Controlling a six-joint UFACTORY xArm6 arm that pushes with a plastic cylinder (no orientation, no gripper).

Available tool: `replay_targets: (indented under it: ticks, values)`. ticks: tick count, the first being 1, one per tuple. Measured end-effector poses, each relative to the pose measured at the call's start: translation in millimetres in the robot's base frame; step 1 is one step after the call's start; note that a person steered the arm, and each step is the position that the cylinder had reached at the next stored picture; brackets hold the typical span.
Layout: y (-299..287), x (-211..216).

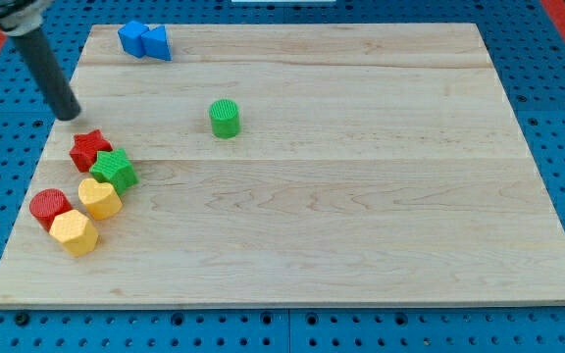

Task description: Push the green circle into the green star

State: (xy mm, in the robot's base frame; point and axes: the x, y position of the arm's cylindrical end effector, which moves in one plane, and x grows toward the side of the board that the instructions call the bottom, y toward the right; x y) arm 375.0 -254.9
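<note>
Your table is a pale wooden board of jointed planks, lying on a blue pegboard base dotted with holes; a strip of red shows at the view's top corners. You have no jaws on this arm, so there is nothing to call apart or together: it ends in a dark rod that slants down from the view's top left, and my tip rests near the table's left edge. Look just below and to the right of the tip and you find the red star, with the green star touching it on its lower right. Below those sit a yellow block, a red cylinder and a second yellow block, packed close together. Your green circle stands alone, well apart to the right of the tip and the green star. Two blue blocks touch each other near the top edge. You will find no readable writing anywhere.
</note>
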Motion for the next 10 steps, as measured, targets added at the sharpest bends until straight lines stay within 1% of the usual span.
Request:
replay_targets:
  ticks: [1,3,4,5,6,7,8,9,10]
  values:
    - [41.4,33.7]
    - [49.9,82.8]
    - [58.0,46.6]
    - [142.3,35.8]
    - [210.5,37.6]
    - [244.7,8.2]
    - [184.2,-22.8]
    - [140.2,14.5]
    - [108.9,51.1]
